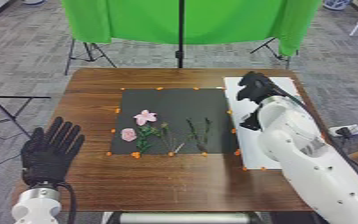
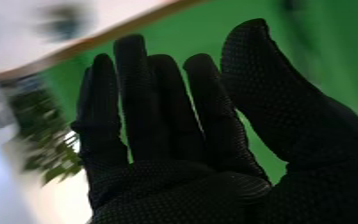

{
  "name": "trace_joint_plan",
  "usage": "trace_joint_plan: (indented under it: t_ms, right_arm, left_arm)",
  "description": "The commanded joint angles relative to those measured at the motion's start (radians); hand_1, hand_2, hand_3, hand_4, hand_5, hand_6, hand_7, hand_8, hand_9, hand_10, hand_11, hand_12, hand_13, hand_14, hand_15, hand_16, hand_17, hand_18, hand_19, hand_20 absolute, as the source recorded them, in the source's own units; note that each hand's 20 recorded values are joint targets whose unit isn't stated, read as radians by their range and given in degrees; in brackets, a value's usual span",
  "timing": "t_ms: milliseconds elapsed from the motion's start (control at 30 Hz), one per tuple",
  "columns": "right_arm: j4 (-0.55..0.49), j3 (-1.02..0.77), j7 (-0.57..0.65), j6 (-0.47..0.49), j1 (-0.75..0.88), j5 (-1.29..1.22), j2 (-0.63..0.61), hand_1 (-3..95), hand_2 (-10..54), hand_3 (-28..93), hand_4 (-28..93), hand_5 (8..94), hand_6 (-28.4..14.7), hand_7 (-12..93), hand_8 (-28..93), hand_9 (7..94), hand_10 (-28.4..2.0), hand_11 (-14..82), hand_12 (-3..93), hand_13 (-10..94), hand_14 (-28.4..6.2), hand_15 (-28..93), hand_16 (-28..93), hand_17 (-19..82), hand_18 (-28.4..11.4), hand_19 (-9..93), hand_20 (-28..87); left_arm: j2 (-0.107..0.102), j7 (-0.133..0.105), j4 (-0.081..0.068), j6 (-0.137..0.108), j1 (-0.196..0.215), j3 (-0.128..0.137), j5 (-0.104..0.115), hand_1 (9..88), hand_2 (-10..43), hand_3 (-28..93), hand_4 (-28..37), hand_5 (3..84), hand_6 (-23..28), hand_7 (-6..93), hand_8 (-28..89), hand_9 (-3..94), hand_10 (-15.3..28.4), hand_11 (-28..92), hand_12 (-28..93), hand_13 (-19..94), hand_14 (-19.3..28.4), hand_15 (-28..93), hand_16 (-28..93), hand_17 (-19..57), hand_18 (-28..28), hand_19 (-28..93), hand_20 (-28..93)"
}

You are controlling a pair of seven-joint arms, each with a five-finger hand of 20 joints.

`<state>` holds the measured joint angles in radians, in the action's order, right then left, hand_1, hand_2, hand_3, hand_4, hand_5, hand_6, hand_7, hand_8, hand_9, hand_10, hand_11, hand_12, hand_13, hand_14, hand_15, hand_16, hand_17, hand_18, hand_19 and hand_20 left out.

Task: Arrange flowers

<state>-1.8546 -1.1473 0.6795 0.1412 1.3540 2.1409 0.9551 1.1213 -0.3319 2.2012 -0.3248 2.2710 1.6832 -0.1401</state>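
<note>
"Two robot hands, then. How much of them could you make out?"

"The left robot hand point(image 1: 47, 159) was open and palm-flat, fingers straight, over the table's point(image 1: 171, 187) left edge towards the near-left corner; its arm was cut off by the bottom of the head view. The right robot hand point(image 1: 257, 89) was over the white board point(image 1: 262, 161), near the far-right corner. Its arm hid part of the board."

"And the flowers?"

"A pink flower point(image 1: 145, 117) and a smaller pink bloom point(image 1: 128, 134) lay on the black mat point(image 1: 158, 100), nearer the left edge than the right. Green stems point(image 1: 143, 145) lay by them, and dark sprigs point(image 1: 193, 132) towards the right edge, too thin to sort out. Orange bits point(image 1: 135, 155) dotted the mat's border."

"What did the right wrist view add?"

"The right robot hand point(image 2: 180, 192) up close: open, fingers straight, thumb apart, the green cloth point(image 2: 180, 30) behind. Leaves point(image 2: 47, 132) were there too, blurred and partly covered by the glove. Beyond was a dark smudge point(image 2: 63, 21) on something white; I couldn't tell what."

"And the head view?"

"That gave the blooms and mat, plus a black stand point(image 1: 181, 30) before the cloth, past the far edge."
</note>
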Motion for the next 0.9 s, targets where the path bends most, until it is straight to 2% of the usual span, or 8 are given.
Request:
trace_joint_plan:
  t_ms: [33,233,333,600,733,900]
  right_arm:
    - [-0.001,-0.206,0.092,-0.041,0.211,0.045,-0.141,49.4,-9.5,81,-28,49.9,-6.6,13,-11,46.5,-18.0,11.5,15.1,42,-15.8,28,14,23,-21.4,76,34]
    - [0.015,-0.243,0.124,0.016,0.236,0.055,-0.152,49.3,-9.5,81,-28,48.3,-6.9,13,-11,44.0,-18.4,10.5,14.7,40,-16.3,27,15,22,-21.4,76,33]
    - [0.026,-0.254,0.146,0.064,0.238,0.014,-0.145,49.5,-9.5,81,-28,47.8,-6.9,13,-11,42.8,-18.3,9.9,14.5,39,-16.6,26,16,22,-21.6,76,33]
    - [0.101,-0.233,0.158,0.075,0.235,0.006,-0.130,54.0,-9.5,80,-28,48.6,-5.7,13,-11,43.7,-16.5,9.9,14.2,42,-15.4,26,16,23,-21.7,77,33]
    - [0.110,-0.226,0.140,0.059,0.241,0.013,-0.130,56.2,-9.5,79,-28,54.6,-4.2,15,-12,51.8,-14.8,12.3,14.5,50,-13.4,28,17,25,-21.3,79,34]
    - [0.134,-0.194,0.117,0.011,0.233,0.029,-0.134,57.7,-9.5,77,-28,60.8,-2.9,16,-12,61.3,-14.6,15.9,16.0,56,-11.8,31,20,26,-21.0,79,36]
  left_arm:
    - [0.015,-0.001,0.005,-0.020,0.018,0.004,0.001,25.4,15.4,77,-28.3,42.9,7.9,13.3,-9,34.3,13.5,17,10,27,13.3,29,-4,-4.2,12.5,26,16]
    - [0.016,0.009,0.006,-0.027,0.023,0.007,0.000,25.6,15.7,77,-28.3,43.0,7.9,13.4,-9,34.3,13.5,17,10,27,13.3,29,-4,-4.2,12.5,26,16]
    - [0.016,0.016,0.008,-0.035,0.023,0.008,-0.009,25.7,15.8,77,-28.3,43.1,7.9,13.6,-9,34.3,13.5,17,10,27,13.4,29,-4,-4.3,12.5,27,16]
    - [0.016,0.024,0.009,-0.036,0.025,0.005,-0.009,25.8,16.4,76,-28.3,43.3,7.9,13.9,-9,34.4,13.6,17,10,26,13.3,29,-4,-4.5,12.5,27,16]
    - [0.017,0.020,0.012,-0.032,0.031,0.008,-0.009,25.8,16.6,76,-28.3,43.3,7.9,13.8,-10,34.5,13.6,17,10,26,13.3,29,-4,-4.5,12.5,27,16]
    - [0.019,0.023,0.010,-0.030,0.026,0.002,-0.009,25.8,16.6,76,-28.3,43.4,8.0,13.9,-10,34.5,13.6,18,10,26,13.4,30,-4,-4.5,12.5,27,16]
